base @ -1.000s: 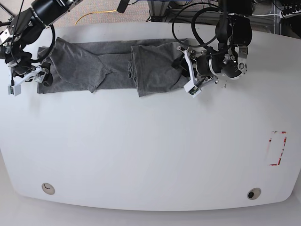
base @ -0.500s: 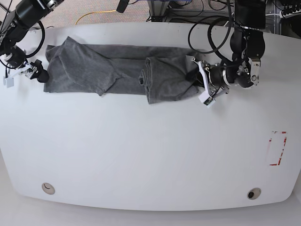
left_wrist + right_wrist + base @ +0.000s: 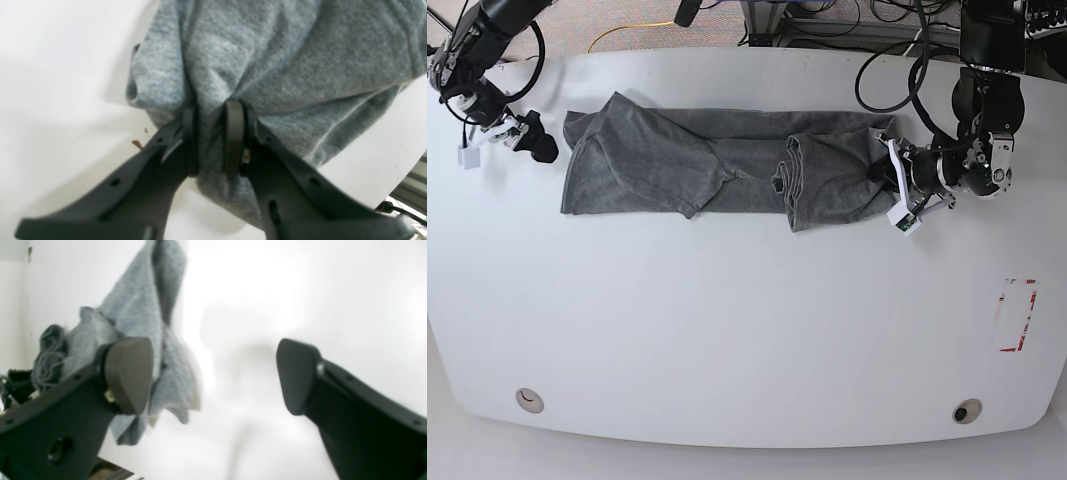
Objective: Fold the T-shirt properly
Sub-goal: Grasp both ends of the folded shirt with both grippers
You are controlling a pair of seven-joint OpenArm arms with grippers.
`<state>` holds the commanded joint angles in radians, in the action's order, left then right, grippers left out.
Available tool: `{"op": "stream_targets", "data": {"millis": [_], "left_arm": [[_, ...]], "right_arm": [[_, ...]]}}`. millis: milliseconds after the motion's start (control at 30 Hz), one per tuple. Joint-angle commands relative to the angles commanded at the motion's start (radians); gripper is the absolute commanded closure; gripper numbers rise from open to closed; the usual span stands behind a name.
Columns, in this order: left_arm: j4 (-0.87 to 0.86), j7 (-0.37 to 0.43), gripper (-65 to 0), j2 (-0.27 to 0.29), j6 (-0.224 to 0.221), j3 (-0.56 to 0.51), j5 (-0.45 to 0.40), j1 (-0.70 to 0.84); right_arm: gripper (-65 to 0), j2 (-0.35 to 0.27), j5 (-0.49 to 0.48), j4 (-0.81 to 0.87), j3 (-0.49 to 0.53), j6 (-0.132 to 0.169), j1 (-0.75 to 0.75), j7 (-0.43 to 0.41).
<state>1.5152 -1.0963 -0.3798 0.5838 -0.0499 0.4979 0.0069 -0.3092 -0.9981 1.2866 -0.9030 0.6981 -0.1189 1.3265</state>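
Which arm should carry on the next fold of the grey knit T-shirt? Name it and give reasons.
Right. The left gripper is clamped on the heather-grey knit T-shirt; the right gripper is open, holding nothing, beside the shirt's other end.

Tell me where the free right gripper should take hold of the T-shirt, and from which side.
Judging by its pose, the T-shirt offers a bare end edge nearest the open right gripper. Grip that edge's near corner, coming in low from the shirt's outer end; the left gripper pins the far end.
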Motion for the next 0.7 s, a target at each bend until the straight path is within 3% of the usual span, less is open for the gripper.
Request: {"op": "stream_targets", "data": {"millis": [167, 400, 600, 700], "left_arm": [[0.028, -0.002, -9.6, 0.002, 0.0, -0.002, 0.002, 0.0], [0.141, -0.003, -9.6, 0.002, 0.0, -0.006, 0.002, 0.006], [0.167, -0.026, -9.7, 0.003, 0.0, -0.006, 0.002, 0.002], [0.169, -0.029, -9.7, 0.018, 0.002, -0.005, 0.002, 0.0]], "right_arm": [[-55.5, 0.075, 0.0, 0.101, 0.075, 0.0, -0.005, 0.0], [-54.4, 0.12, 0.009, 0.135, 0.135, 0.0, 0.0, -0.003], [-35.7, 0.13, 0.009, 0.133, 0.172, 0.0, 0.021, -0.009], [-30.8, 0.127, 0.009, 0.138, 0.209, 0.0, 0.028, -0.04]]}}
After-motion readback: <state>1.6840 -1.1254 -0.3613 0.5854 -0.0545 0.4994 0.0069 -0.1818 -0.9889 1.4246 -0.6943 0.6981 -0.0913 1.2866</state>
